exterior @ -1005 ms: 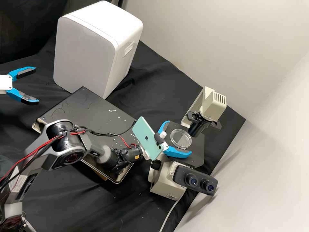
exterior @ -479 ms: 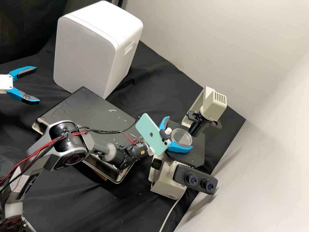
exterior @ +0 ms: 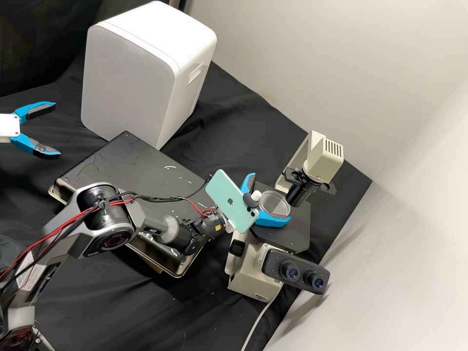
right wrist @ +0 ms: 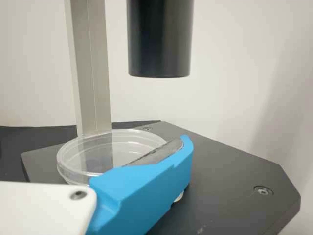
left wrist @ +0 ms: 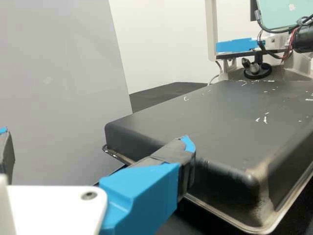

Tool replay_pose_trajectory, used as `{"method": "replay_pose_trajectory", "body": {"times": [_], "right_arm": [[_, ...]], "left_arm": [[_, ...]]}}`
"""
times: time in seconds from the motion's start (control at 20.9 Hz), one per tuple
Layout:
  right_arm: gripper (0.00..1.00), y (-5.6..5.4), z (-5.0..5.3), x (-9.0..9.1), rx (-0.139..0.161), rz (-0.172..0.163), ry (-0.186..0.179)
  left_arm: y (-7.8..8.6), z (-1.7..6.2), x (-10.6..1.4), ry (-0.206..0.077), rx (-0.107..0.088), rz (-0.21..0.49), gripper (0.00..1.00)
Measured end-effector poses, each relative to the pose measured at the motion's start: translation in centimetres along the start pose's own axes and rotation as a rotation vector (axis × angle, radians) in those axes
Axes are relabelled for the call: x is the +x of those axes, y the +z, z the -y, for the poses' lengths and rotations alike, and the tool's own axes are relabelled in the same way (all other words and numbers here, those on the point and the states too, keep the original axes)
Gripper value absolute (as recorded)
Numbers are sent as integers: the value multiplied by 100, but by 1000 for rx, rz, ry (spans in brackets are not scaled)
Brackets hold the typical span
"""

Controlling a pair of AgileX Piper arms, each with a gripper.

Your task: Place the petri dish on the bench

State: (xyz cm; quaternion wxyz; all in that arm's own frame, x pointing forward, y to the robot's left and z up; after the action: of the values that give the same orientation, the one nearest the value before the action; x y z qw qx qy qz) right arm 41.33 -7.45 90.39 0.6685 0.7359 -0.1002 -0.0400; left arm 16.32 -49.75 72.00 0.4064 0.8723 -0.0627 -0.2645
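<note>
Closest to me, at the microscope (exterior: 253, 273), my right hand (exterior: 271, 199) is low over the black stage (exterior: 297, 229). Its blue fingers (right wrist: 146, 181) are spread moderately to either side of the petri dish (exterior: 275, 207) and are not clamped on it, though one pad lies right against the clear rim. The petri dish rests flat on the stage, under the dark lens barrel (right wrist: 159, 36) and just beside the pale upright post (right wrist: 90, 63). A mint-green phone (exterior: 229, 201) is mounted at that wrist. Further off, a dark tray (exterior: 131, 165) with a metal rim lies on the black-draped desk (exterior: 234, 126), and my left hand (exterior: 52, 128) hovers near its far corner, well apart from the dish, spread wide. Farthest back, a white box (exterior: 146, 73) stands beside the tray, near the wall.
</note>
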Motion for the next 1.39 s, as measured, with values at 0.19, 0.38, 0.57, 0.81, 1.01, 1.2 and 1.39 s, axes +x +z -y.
{"method": "replay_pose_trajectory", "body": {"times": [0.19,0.38,0.57,0.81,1.01,1.2,1.39], "right_arm": [[100,0,0,0,3,0,0],[0,0,0,0,3,0,0],[0,-1,2,-3,4,-4,2],[0,11,10,-8,11,-11,10],[0,14,11,-13,11,-12,11],[0,18,9,-19,12,-18,15],[0,23,13,-22,12,-16,14]], "left_arm": [[0,0,0,0,0,0,100],[3,-16,17,8,0,1,100],[2,-9,20,4,0,0,100],[1,6,24,-4,0,0,100],[1,6,24,-4,0,0,100],[1,6,24,-4,0,0,100],[1,6,24,-4,0,0,100]]}}
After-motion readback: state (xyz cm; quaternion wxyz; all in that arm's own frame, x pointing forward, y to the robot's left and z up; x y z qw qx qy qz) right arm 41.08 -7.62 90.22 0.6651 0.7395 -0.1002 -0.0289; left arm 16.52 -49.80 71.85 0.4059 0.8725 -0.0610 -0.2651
